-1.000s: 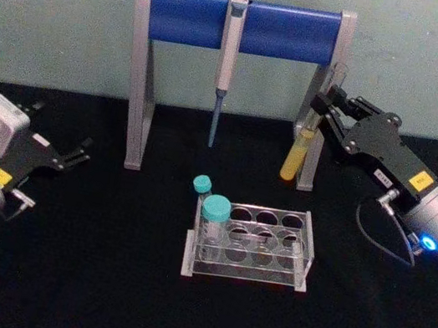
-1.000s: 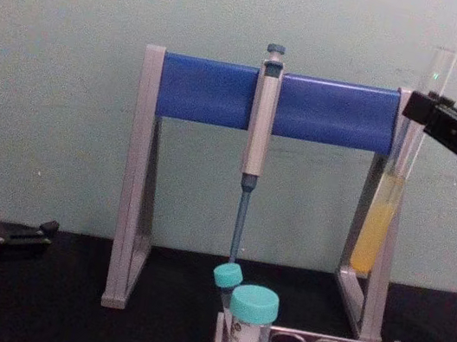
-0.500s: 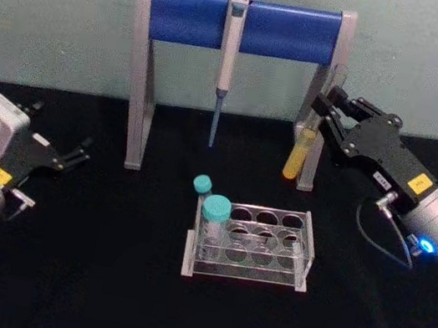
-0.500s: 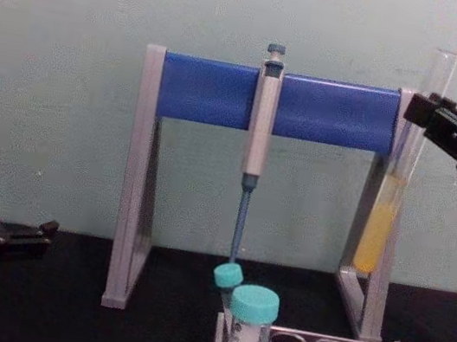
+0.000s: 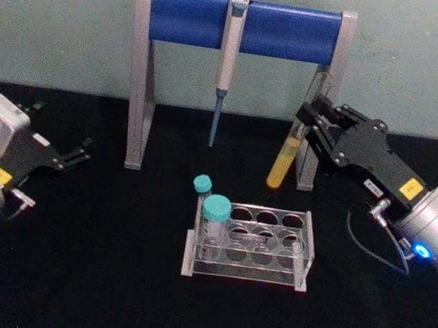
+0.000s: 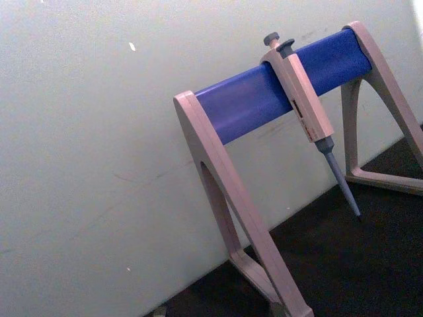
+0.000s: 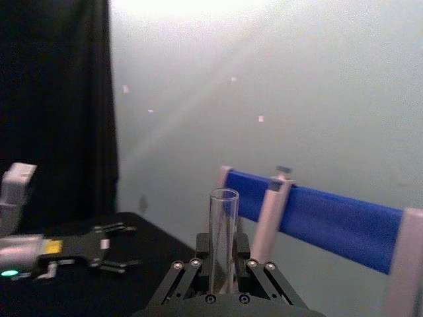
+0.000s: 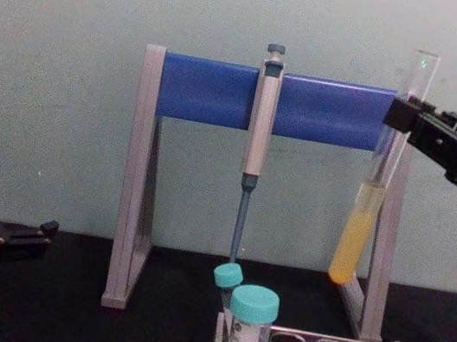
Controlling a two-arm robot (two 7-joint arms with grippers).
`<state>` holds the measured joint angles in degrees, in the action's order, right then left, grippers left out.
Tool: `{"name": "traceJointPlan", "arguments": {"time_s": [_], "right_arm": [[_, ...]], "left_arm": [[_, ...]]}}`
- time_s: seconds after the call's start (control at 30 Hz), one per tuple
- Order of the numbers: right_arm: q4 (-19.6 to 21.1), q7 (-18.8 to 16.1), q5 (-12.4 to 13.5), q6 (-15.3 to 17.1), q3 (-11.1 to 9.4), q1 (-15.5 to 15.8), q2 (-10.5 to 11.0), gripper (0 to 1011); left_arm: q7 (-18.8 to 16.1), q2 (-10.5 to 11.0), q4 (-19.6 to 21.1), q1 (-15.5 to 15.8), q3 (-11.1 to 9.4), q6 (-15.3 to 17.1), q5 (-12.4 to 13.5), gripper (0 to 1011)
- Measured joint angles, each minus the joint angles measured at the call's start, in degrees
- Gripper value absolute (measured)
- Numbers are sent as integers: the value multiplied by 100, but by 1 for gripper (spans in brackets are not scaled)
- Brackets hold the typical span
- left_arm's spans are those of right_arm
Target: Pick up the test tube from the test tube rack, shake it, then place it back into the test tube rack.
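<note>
**Test tube held in the air, out of its rack**

Nearest, the clear test tube rack (image 5: 249, 242) sits on the black worktop, with two teal-capped vials (image 5: 214, 212) at its left end. The left gripper (image 5: 70, 156) rests open and empty to the left. Beyond the rack, the right gripper (image 5: 305, 116) is clamped on the tilted test tube (image 5: 286, 155), in front of the pipette stand (image 5: 244, 24). The step looks like shaking. The return calls for straightening the tube over an empty hole.

One test tube (image 5: 284, 160), one test tube rack (image 5: 243, 275), two teal-capped vials (image 5: 216, 211) (image 5: 202, 184), one pipette (image 5: 229, 55), one stand (image 5: 186, 15), two grippers (image 5: 62, 128) (image 5: 305, 116).
</note>
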<state>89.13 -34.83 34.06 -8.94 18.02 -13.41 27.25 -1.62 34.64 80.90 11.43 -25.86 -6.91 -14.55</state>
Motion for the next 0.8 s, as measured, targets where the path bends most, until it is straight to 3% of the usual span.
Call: {"name": "traceJointPlan", "arguments": {"time_s": [0.2, 0.4, 0.63, 0.8], "right_arm": [[-61, -569, 354, 250, 151, -99, 276, 227], [-71, -832, 532, 401, 188, -90, 575, 228], [62, -404, 128, 257, 169, 8, 901, 228], [102, 88, -362, 129, 130, 7, 878, 228]], "left_arm": [[0, 0, 0, 0, 0, 0, 0, 1001], [0, 0, 0, 0, 0, 0, 0, 1001], [0, 0, 0, 0, 0, 0, 0, 1001], [0, 0, 0, 0, 0, 0, 0, 1001]]}}
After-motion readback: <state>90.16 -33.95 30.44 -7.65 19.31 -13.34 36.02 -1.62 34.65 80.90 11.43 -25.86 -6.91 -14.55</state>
